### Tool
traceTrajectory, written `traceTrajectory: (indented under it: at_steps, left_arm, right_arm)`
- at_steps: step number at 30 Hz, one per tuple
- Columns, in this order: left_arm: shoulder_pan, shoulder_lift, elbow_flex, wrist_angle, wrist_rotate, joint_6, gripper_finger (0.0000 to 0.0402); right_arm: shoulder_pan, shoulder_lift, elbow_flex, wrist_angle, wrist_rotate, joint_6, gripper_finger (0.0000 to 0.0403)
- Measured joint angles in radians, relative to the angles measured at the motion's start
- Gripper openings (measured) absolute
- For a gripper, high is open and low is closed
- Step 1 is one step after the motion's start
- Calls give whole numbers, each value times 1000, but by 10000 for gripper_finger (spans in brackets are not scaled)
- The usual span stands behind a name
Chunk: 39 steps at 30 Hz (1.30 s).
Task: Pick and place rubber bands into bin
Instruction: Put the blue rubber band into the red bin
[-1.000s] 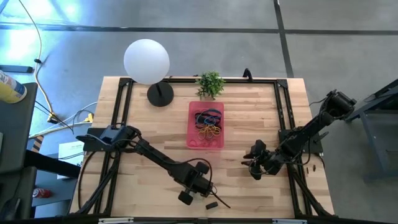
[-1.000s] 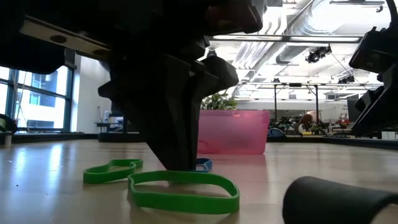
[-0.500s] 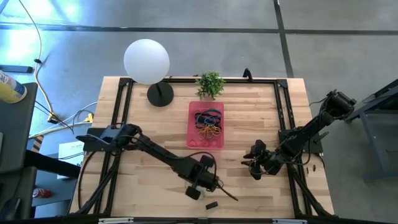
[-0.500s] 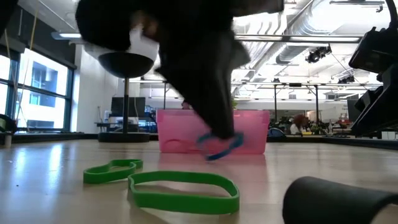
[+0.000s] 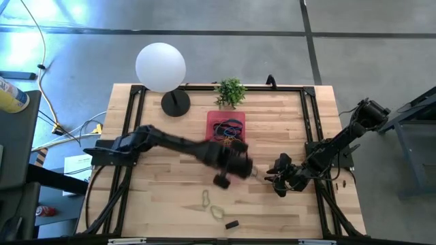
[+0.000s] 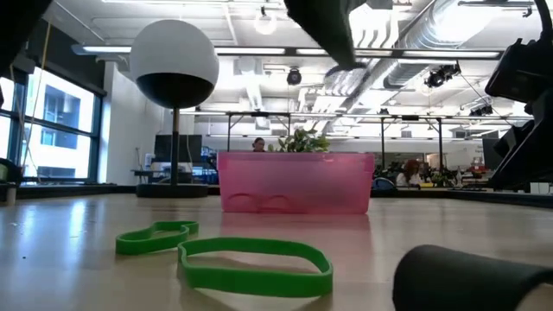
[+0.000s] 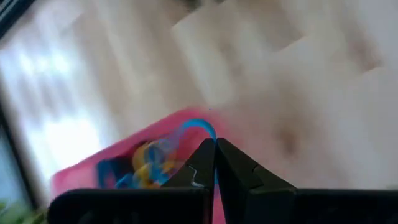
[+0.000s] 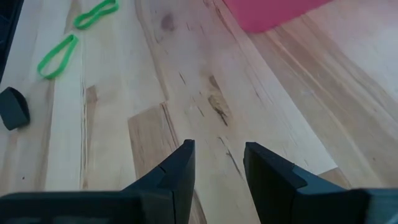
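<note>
Pinching a thin blue rubber band (image 7: 199, 127) between closed fingers, the left gripper (image 5: 235, 165) hangs above the table just beside the near corner of the bin (image 5: 212, 154), on the side toward the right arm. In the left wrist view the loop arcs up from the fingertips (image 7: 208, 155), and the pink tray with its blue, yellow and orange bands lies just beyond.

The main risk, as I judge it, is a release too soon: the gripper appears to sit at the bin's corner, not over its middle, so a floppy band let go here may land on the rim or on the wood outside. The grip itself looks slight, only a small part of the loop is caught, and a quick swing could flick the band free or let it cling to a finger after opening. A low approach could also nudge the light tray and shift it.

The right gripper (image 8: 214, 162) waits near the table's right frame, fingers parted and empty; it lies near enough to the left arm's path that a wide swing deserves care.

Two green rubber bands (image 5: 212, 206) remain on the table near the front edge, beside a small black block (image 5: 231, 224).
</note>
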Motion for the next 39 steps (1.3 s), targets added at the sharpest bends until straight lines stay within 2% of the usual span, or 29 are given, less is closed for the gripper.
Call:
traceTrajectory:
  at_steps: [6, 16, 21, 33, 39]
  left_arm:
    - [181, 1, 8, -72, 13, 86, 0]
    - [412, 2, -20, -57, 172, 141, 0]
    - [451, 9, -20, -30, 243, 175, 0]
    - [456, 46, -20, -20, 347, 227, 0]
    - [459, 58, -20, -9, 359, 226, 0]
  right_arm:
    - [0, 0, 0, 0, -4, 60, 129]
    - [0, 0, 0, 0, 15, 143, 129]
    - [-11, 0, 0, 0, 68, 165, 129]
    - [-143, 0, 0, 0, 65, 160, 129]
    - [-191, 0, 0, 1, 40, 158, 129]
